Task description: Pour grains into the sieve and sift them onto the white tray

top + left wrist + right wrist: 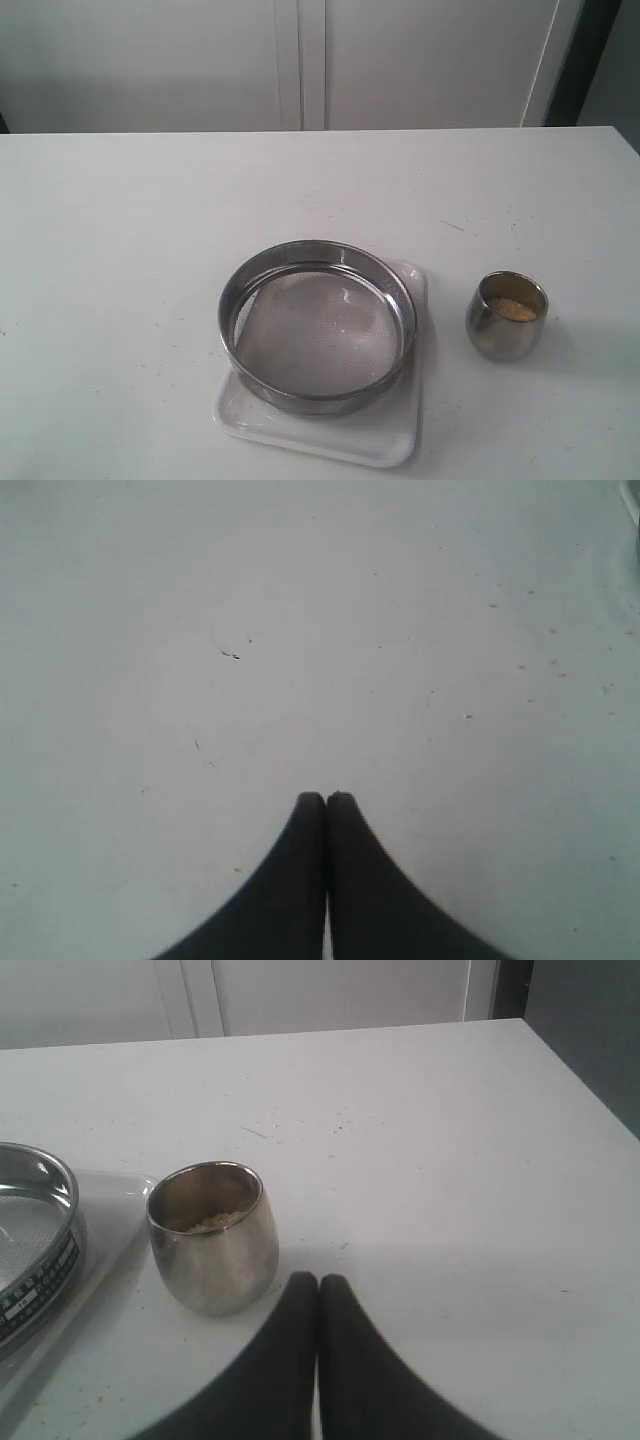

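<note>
1. The sieve (310,400) is seen sitting on the tray (330,440).
2. The grains (511,308) are held in the cup (507,330), right of the tray.
3. The left hand (326,798) is closed, empty, over the counter (300,630).
4. The right hand (318,1280) is closed, empty, raised clear of the cup.

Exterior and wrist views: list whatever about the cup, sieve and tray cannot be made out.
The grains: the wall of the steel cup hides part of them in both views; amount unclear.
The white tray: the sieve covers its middle in the exterior view.
The label on the sieve: right wrist view, too small to read.
The left hand: left wrist view shows only bare table; its place by the sieve unknown.
</note>
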`<state>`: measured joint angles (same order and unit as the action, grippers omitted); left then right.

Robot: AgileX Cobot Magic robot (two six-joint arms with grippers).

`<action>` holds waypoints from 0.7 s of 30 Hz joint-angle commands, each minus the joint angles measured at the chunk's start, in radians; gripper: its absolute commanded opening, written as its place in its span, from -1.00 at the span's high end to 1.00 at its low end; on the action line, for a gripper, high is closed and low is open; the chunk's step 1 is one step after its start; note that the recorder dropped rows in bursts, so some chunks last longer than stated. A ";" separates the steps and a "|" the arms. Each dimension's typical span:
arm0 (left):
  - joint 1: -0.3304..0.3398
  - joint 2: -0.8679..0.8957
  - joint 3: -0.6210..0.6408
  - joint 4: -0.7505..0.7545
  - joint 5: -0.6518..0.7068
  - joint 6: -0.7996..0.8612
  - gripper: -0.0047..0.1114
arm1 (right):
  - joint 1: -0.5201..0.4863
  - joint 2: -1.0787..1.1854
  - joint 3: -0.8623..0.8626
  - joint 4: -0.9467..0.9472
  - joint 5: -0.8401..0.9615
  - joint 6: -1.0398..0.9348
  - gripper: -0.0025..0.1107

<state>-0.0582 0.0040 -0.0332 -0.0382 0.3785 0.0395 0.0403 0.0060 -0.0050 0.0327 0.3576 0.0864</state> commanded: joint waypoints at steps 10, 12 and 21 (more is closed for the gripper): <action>-0.002 -0.004 0.005 -0.010 -0.004 -0.005 0.92 | -0.006 -0.006 0.005 -0.008 -0.015 -0.002 0.96; -0.002 -0.004 0.005 -0.010 -0.004 -0.005 0.92 | -0.006 -0.006 0.005 -0.008 -0.015 -0.002 0.96; -0.002 -0.004 0.005 -0.010 -0.004 -0.005 0.92 | -0.006 -0.006 0.005 -0.009 -0.069 -0.002 0.96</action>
<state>-0.0582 0.0040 -0.0332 -0.0382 0.3785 0.0395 0.0403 0.0060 -0.0050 0.0287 0.3375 0.0864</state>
